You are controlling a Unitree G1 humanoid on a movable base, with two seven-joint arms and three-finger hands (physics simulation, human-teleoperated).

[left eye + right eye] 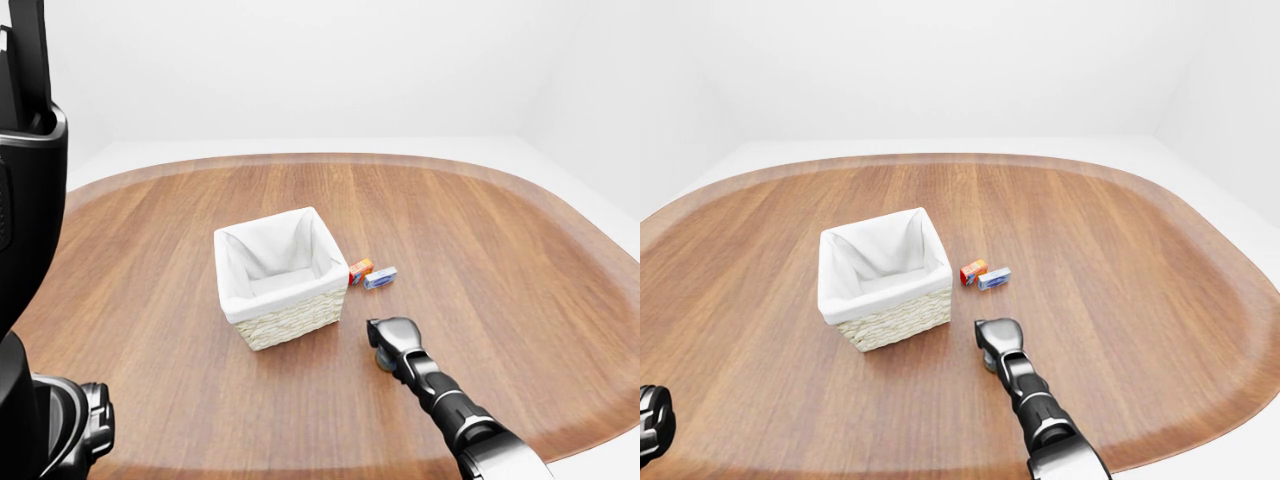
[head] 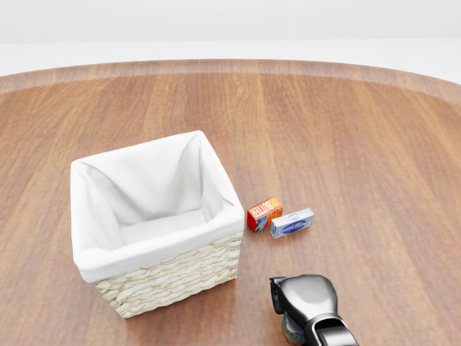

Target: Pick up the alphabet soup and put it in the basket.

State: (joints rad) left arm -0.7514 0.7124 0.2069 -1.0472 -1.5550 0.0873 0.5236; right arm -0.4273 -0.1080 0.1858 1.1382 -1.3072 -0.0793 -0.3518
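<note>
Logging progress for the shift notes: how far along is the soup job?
Early. The basket holds nothing, so no drop yet. The right hand sits over the soup can, mostly hiding it; whether its fingers have closed is unclear. Lift, carry to the basket and release remain. The left hand is idle.

light: bright, even | shadows: soft, faint | focus: sharp, no glare

The table [image 2: 346, 130] is warm reddish-brown wood with lengthwise grain streaks and a paler rim. The basket [image 2: 173, 277] is cream woven wicker, lined in plain white cloth. At its 3 o'clock lie a red-and-orange box [image 2: 264, 213] with white lettering and a pale blue-and-white box [image 2: 292, 223]. The right hand [image 2: 306, 297] is glossy dark grey and black. The walls are white.
</note>
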